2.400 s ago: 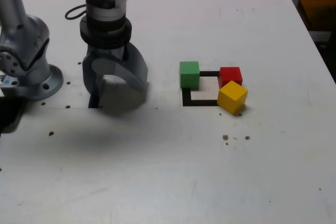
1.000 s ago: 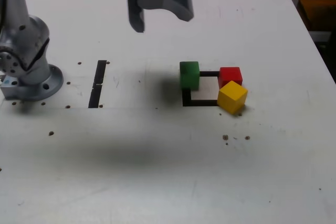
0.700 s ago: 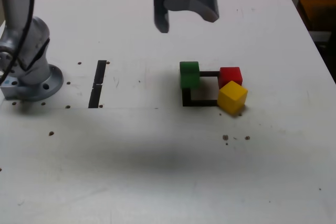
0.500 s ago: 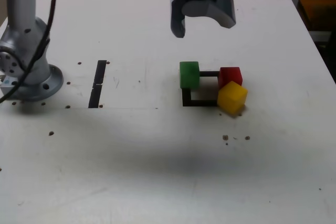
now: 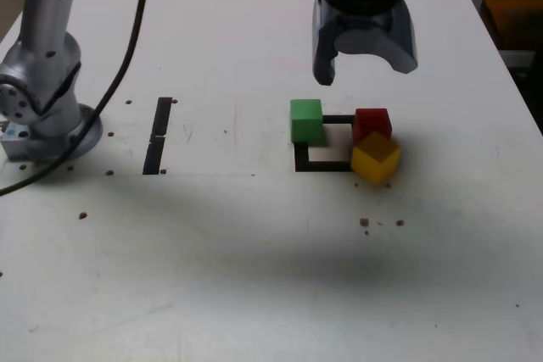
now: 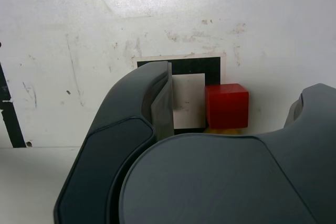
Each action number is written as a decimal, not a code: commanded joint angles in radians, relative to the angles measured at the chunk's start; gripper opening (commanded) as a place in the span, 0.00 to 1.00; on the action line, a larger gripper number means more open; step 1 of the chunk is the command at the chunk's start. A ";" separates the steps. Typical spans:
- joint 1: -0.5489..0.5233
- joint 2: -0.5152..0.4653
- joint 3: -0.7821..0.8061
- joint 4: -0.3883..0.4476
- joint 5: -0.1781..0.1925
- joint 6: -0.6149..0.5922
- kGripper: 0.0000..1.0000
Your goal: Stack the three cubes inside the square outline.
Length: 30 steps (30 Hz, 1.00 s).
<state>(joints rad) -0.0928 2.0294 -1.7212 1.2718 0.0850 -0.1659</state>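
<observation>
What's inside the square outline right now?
The square outline holds only bare white table. The green cube, red cube and yellow cube sit over its corners, hiding tape there.

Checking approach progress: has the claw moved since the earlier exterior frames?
Yes. The claw, open and empty, has travelled toward the exterior view's right, from near the black strip to just beyond the square outline.

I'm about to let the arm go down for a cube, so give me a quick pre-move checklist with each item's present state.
1. Gripper open and empty: ok.
2. Gripper above the cubes, touching none: ok.
3. Red cube free to grasp: ok, its left and right sides are clear.
4. Green cube standing apart from the others: ok.
5. Square outline centre free of cubes: ok, though all three overlap its tape.
6. Any cube stacked yet: not ok, none.
</observation>
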 commanded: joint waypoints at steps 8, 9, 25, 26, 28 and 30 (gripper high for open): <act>0.000 0.089 -0.067 0.010 -0.040 0.011 0.85; 0.001 0.096 -0.070 0.012 -0.042 0.011 0.85; 0.029 0.173 -0.077 0.007 -0.077 0.028 0.85; 0.030 0.177 -0.077 0.005 -0.078 0.029 0.85; 0.031 0.182 -0.077 0.003 -0.083 0.030 0.85; 0.033 0.187 -0.077 0.000 -0.088 0.031 0.84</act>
<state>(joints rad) -0.0634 2.2132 -1.7933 1.2729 0.0002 -0.1367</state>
